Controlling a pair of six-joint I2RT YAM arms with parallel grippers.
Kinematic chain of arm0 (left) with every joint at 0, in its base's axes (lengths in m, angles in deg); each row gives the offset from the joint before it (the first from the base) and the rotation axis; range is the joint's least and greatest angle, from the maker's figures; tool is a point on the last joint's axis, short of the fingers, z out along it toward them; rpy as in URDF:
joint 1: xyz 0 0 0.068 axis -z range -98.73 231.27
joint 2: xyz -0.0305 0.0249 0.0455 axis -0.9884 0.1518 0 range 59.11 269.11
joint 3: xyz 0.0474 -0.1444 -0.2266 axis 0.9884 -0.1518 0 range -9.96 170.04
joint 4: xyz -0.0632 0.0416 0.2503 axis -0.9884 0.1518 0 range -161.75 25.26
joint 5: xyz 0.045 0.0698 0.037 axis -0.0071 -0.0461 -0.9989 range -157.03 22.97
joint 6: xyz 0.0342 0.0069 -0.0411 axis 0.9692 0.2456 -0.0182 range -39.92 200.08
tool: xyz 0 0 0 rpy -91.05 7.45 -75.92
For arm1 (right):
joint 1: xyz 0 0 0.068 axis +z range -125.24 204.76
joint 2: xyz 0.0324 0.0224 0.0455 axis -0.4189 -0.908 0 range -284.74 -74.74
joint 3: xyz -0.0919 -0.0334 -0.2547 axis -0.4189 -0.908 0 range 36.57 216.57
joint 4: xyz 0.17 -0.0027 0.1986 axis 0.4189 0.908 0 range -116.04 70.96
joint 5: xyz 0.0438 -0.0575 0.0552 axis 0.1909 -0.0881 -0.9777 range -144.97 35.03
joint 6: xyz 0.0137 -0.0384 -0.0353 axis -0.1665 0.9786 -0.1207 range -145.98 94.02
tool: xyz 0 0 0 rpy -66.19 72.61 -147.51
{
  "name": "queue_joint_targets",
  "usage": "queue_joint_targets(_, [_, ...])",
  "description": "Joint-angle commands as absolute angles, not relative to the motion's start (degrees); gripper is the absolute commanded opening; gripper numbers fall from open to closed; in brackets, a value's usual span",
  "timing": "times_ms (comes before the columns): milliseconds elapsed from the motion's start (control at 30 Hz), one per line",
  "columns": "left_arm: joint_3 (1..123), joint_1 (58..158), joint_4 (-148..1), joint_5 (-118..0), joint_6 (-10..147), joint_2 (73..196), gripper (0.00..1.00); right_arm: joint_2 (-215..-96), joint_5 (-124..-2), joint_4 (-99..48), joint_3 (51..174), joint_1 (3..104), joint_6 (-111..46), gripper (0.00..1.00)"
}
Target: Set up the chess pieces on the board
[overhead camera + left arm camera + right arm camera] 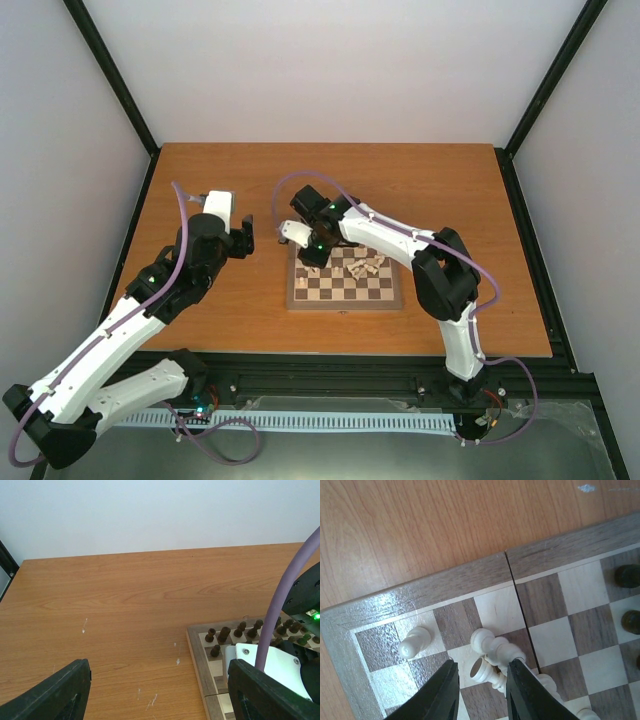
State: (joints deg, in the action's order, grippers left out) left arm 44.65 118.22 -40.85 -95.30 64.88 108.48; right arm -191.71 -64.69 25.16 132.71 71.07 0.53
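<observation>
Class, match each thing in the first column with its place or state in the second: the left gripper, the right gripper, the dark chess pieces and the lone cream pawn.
Things:
1. left gripper
2. right gripper
3. dark pieces
4. lone cream pawn

Places or states:
A. upright near a corner of the board
B. standing in rows along one edge of the board
C. jaws wide apart, over bare table
D. above toppled cream pieces

Pairs: 1-C, 2-D, 3-B, 4-A
</observation>
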Motion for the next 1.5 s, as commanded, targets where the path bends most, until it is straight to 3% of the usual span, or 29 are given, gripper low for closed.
queue_joint_targets(0, [45.78, 117.74, -41.32, -95.58, 64.97, 107.67, 0.77, -190.68, -64.53, 25.38, 134.33, 70.99, -0.33, 0.28])
queue_joint_targets(667, [45.73, 117.73, -41.32, -95.07, 65.08, 108.29, 0.77, -193.85, -67.38, 27.09, 136.26, 70.69, -0.57, 0.28])
queue_joint_targets(867, [45.44, 117.73, -41.24, -90.92, 66.17, 112.07, 0.77, -186.94, -69.23, 26.72, 134.51, 67.08, -0.83, 0.32])
queue_joint_targets(933, [46.68, 117.74, -39.40, -86.00, 66.45, 115.97, 0.77, -183.33, -71.88, 26.70, 132.71, 64.19, -1.21, 0.33])
queue_joint_targets(1033, [51.15, 117.74, -33.77, -74.30, 66.17, 123.69, 0.68, -175.58, -75.59, 24.49, 126.71, 59.76, -1.29, 0.34])
queue_joint_targets(1200, [50.78, 117.96, -33.03, -63.46, 63.65, 131.22, 0.67, -162.54, -77.81, 16.88, 113.08, 53.63, -3.12, 0.35])
queue_joint_targets(1467, [58.12, 122.39, -30.96, -66.44, 62.19, 145.16, 0.62, -156.60, -78.13, 9.67, 104.81, 50.25, -2.98, 0.35])
